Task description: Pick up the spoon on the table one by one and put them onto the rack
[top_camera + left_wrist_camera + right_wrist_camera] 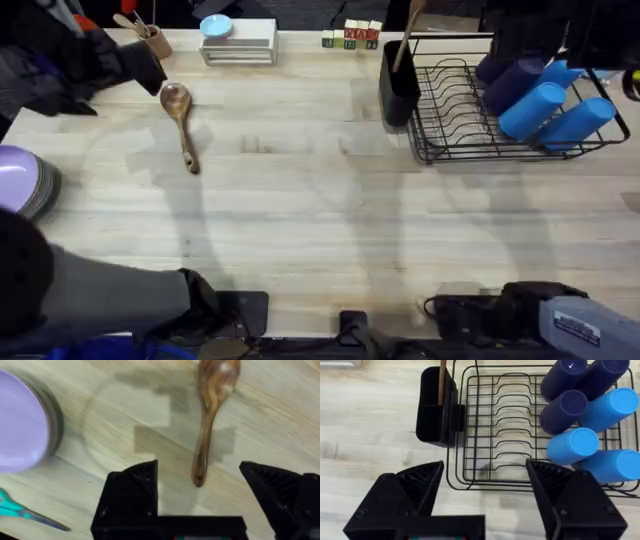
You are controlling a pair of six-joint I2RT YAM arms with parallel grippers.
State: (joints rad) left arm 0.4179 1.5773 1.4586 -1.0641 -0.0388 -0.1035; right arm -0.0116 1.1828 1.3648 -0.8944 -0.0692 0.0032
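the spoon (181,118) lies in the upper left of the counter (320,230), looks light and stiff, so grab its thin handle with your left gripper (200,490), wide open and empty.

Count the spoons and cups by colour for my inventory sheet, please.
Brown wooden spoons: 2, one on the table, one standing in the caddy
Light blue cups: 3
Dark blue cups: 3
Total: 8

Two spoons (181,118), six cups (545,103)
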